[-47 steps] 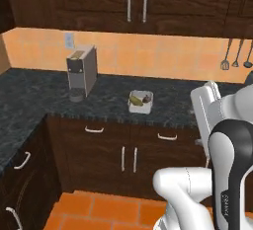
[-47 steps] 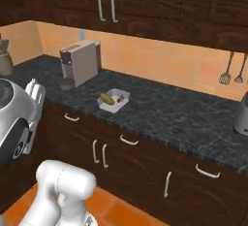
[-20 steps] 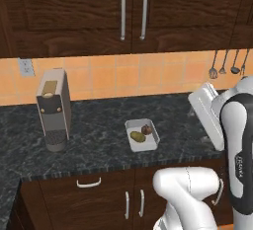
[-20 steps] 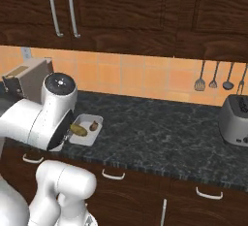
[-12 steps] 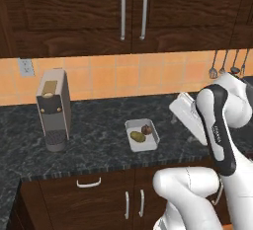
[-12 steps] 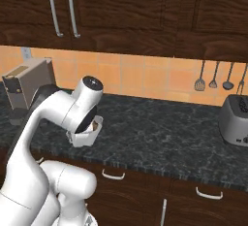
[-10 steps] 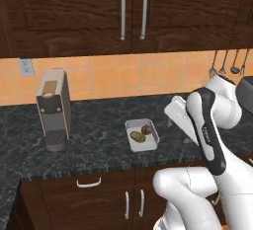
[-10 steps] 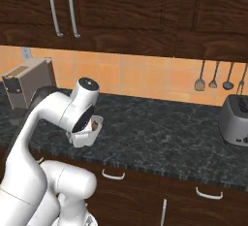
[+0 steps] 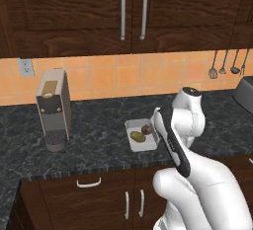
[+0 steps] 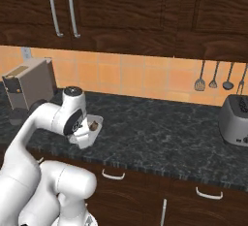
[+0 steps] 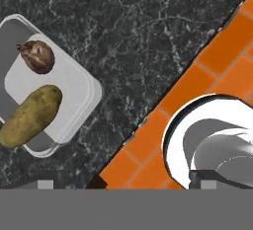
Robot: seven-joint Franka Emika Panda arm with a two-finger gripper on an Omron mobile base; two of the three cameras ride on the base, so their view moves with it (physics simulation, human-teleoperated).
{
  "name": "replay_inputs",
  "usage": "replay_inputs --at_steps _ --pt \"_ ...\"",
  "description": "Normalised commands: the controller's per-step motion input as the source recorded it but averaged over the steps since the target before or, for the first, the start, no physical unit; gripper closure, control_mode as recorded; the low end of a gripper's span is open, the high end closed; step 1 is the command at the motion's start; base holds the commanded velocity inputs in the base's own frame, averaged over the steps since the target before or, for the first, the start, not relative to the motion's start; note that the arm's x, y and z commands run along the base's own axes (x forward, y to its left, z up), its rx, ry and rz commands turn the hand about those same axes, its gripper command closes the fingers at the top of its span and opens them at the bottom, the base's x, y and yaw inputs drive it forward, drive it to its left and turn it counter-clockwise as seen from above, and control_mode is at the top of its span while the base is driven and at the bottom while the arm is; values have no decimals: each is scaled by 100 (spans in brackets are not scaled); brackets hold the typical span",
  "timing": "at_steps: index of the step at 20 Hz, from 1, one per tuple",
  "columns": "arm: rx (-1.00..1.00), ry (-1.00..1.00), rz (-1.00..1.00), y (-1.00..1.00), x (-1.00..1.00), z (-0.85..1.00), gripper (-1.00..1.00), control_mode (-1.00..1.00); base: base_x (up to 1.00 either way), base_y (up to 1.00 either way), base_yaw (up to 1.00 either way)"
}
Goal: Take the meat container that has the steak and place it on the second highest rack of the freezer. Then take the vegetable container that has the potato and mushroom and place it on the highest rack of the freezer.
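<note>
From the left base view, I read across: a coffee machine (image 9: 53, 109) stands on the dark counter (image 9: 99, 140) at nine o'clock, then the vegetable container (image 9: 142, 135) near centre — a shallow white tray holding the potato (image 9: 137, 136) and, just beside it at two o'clock, the mushroom (image 9: 147, 129). My arm's wrist leans over the tray's right edge. In the hand view the tray (image 11: 74, 91) sits at nine o'clock, potato (image 11: 29, 115) lying flat below the mushroom (image 11: 37, 56), the two apart. The gripper (image 11: 123, 185) shows two small tips spread wide, nothing between them. A toaster (image 10: 235, 121) sits at three o'clock in the right base view.
</note>
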Motion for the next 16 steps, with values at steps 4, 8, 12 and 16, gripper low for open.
replay_inputs --at_steps 4,8,12,16 --pt "0 0 0 -6 99 -71 -100 -100 0 0 0" --pt "0 6 2 0 98 -77 -100 -100 0 0 0" --pt "0 13 5 0 88 -50 -100 -100 0 0 0" --pt "0 12 0 0 32 -50 -100 -100 0 0 0"
